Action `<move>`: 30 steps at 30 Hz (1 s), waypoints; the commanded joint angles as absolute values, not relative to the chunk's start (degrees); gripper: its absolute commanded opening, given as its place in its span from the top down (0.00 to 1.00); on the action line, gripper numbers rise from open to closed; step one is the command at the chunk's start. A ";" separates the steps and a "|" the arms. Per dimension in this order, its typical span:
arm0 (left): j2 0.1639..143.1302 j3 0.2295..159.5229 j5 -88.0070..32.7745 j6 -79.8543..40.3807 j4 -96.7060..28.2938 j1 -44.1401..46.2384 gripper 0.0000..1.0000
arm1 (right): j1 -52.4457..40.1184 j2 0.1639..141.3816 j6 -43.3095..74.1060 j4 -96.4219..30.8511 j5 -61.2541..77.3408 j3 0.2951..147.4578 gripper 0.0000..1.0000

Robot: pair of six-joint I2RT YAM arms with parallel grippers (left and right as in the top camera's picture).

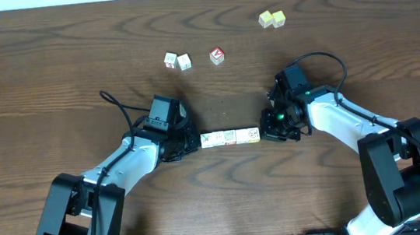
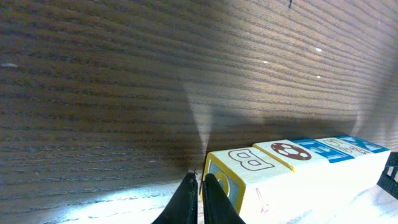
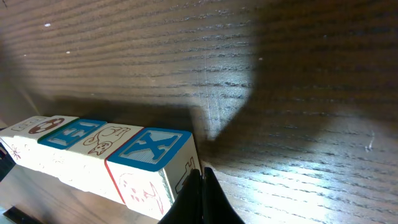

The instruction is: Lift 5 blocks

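We see five small cream wooden alphabet cubes point(image 1: 230, 137) lined end to end in the middle of the dark wooden worktop point(image 1: 47, 56), between the two arms; we cannot tell whether the row is raised off it. The left fingers point(image 2: 185, 202) are clenched together, grasping nothing, tips against the B-printed end cube point(image 2: 249, 171). The right fingers point(image 3: 211, 205), likewise clenched and empty, touch the blue X end cube point(image 3: 152, 149). Farther back sit two cream cubes point(image 1: 170, 60), a red-faced cube point(image 1: 217, 56) and two yellow cubes point(image 1: 265, 19).
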State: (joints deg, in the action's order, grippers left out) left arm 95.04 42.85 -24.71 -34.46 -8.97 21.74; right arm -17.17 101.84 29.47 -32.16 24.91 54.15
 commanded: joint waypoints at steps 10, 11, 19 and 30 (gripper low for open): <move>93.73 44.62 -28.05 -33.69 -9.28 22.00 0.93 | -18.85 97.36 28.69 -32.73 28.60 54.28 0.99; 93.38 44.62 -28.03 -33.69 -9.61 22.00 0.93 | -18.85 97.38 28.69 -32.82 28.58 54.28 0.99; 91.46 44.62 -28.05 -33.71 -10.41 22.00 0.93 | -18.85 97.36 29.10 -33.21 28.62 54.28 0.99; 91.18 44.62 -28.08 -33.71 -10.96 22.00 0.93 | -18.85 97.36 29.61 -33.45 29.02 54.28 0.99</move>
State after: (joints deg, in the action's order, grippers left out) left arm 92.47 42.85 -25.15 -34.46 -11.05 21.63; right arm -17.17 98.32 29.52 -33.61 24.91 54.15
